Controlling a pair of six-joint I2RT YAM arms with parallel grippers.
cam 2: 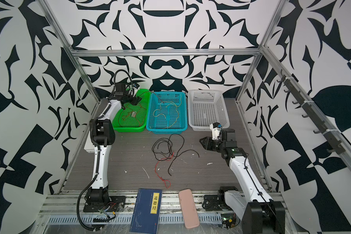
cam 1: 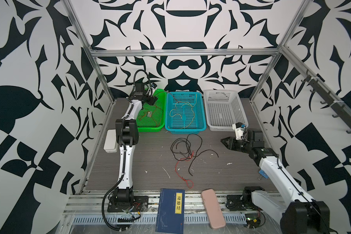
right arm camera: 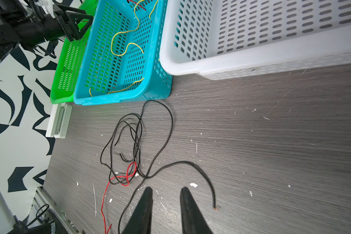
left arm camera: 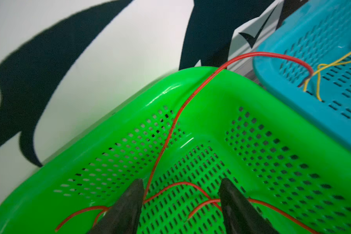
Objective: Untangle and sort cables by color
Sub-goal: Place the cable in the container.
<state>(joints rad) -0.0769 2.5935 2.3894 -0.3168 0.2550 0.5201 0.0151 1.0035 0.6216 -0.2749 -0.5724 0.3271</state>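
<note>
Left wrist view: left hand (left arm camera: 181, 180) gapes wide over green basket (left arm camera: 170, 89); right wrist view: right hand (right arm camera: 166, 188) narrowly parted, empty.

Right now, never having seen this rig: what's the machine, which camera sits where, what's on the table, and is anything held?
The left arm and right arm are robots, each ending in a two-fingered claw. Two pictures look down from overhead; two come from wrist cameras. At the back: a green basket with red cables, a blue basket with yellow cables, a white basket. One red cable arches from green into blue. On the table, black cables lie tangled with a loose red cable. The left claw hangs open over the green basket, the right claw open above the table. Nothing is held.
</note>
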